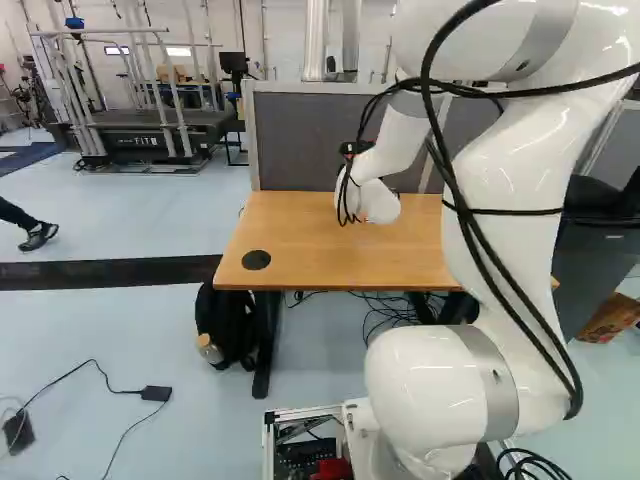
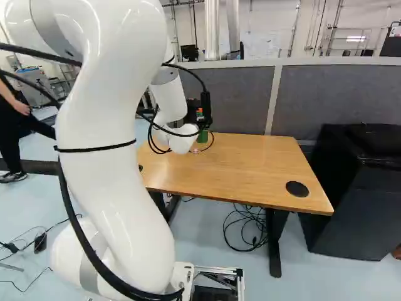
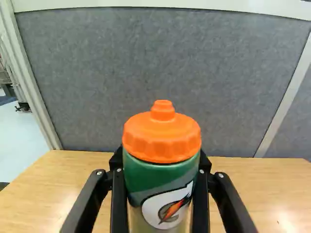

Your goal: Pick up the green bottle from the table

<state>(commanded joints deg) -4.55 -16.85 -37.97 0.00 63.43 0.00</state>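
My gripper (image 2: pixel 192 111) is over the wooden table in the right base view, its fingertips hidden there. In the wrist view the gripper (image 3: pixel 161 167) is shut on the green bottle (image 3: pixel 158 175), one finger against each side below the orange lid. The bottle is upright, its lower end out of sight. A little of the green bottle (image 2: pixel 202 135) also shows beside the wrist in the right base view. Whether its base touches the table (image 2: pixel 250 163) I cannot tell.
Grey partition panels (image 2: pixel 338 94) stand along the table's far edge. A black cabinet (image 2: pixel 357 194) is right of the table. Beneath the table are tangled cables (image 2: pixel 247 229) and, at its left, a black backpack (image 1: pixel 228 325). A cable with a black adapter (image 1: pixel 156 393) lies on the floor.
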